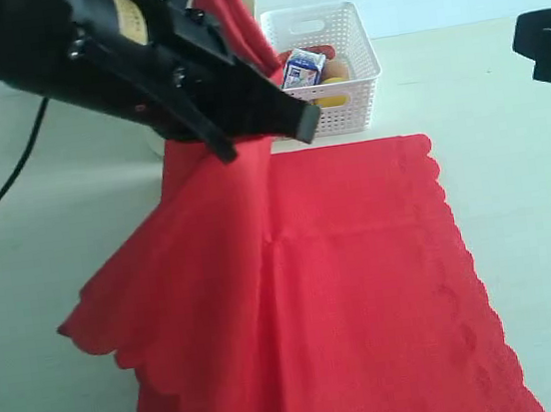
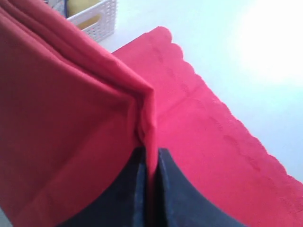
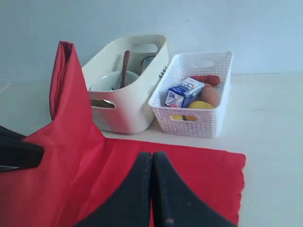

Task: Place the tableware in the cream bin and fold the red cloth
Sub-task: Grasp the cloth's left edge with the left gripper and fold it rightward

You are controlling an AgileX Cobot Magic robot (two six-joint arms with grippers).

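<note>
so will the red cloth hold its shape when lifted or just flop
Probably floppy: where the left gripper pinches it, the cloth hangs in soft drapes. Likely light, as one pinch lifts a whole side. The flat part shows a crease, so it should keep folds.

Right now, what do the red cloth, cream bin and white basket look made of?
Red cloth: thin woven-looking fabric, matte; it drapes and creases, one edge scalloped. Cream bin: smooth moulded plastic, probably, slight sheen, rounded corners. White basket: plastic too, likely; regular perforated walls.
</note>
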